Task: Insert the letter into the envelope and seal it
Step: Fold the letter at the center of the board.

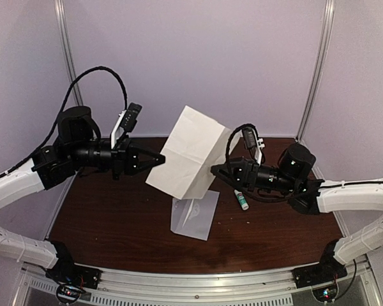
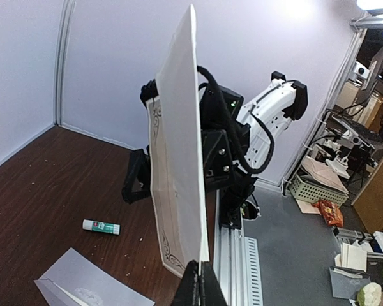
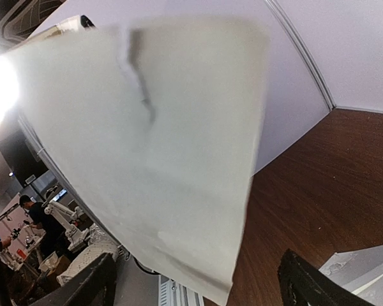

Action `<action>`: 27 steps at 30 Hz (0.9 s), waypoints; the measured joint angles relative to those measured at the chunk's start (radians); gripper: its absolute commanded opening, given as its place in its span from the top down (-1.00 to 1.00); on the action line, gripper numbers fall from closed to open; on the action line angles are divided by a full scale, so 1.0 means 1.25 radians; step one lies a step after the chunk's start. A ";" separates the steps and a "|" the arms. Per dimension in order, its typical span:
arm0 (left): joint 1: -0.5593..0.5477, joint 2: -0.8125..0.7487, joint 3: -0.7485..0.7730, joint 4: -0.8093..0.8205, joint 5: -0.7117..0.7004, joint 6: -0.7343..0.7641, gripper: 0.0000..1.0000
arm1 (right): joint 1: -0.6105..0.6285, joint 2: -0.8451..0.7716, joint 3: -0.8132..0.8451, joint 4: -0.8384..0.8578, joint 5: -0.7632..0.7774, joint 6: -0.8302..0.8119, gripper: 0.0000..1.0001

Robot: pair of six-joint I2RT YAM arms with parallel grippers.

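The letter (image 1: 190, 153) is a white folded sheet held up in the air, tilted, above the table's middle. My left gripper (image 1: 161, 157) is shut on its left edge. In the left wrist view the fingertips (image 2: 193, 280) pinch the letter (image 2: 179, 159), which is seen edge-on. My right gripper (image 1: 216, 171) stands open at the sheet's lower right edge. In the right wrist view the letter (image 3: 147, 140) hangs between the wide-apart fingers (image 3: 96, 284). The pale envelope (image 1: 195, 217) lies flat on the table under the letter, also visible in the left wrist view (image 2: 83, 287).
A glue stick (image 1: 241, 200) lies on the dark wooden table (image 1: 115, 217) to the right of the envelope, under my right arm. A metal rail (image 1: 198, 280) runs along the near edge. Pale walls close off the back and sides.
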 measured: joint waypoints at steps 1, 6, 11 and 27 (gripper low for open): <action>-0.007 0.005 0.004 0.000 0.003 -0.002 1.00 | 0.002 0.006 0.002 0.013 -0.009 0.003 -0.39; -0.016 0.013 0.008 0.009 0.013 -0.010 1.00 | 0.005 0.023 0.006 0.083 -0.044 0.032 0.22; -0.016 0.014 0.009 0.012 0.013 -0.018 1.00 | 0.007 0.023 0.005 0.129 -0.055 0.053 0.91; -0.016 0.046 0.017 0.016 0.032 -0.040 0.38 | 0.007 -0.007 0.002 0.078 -0.038 0.033 1.00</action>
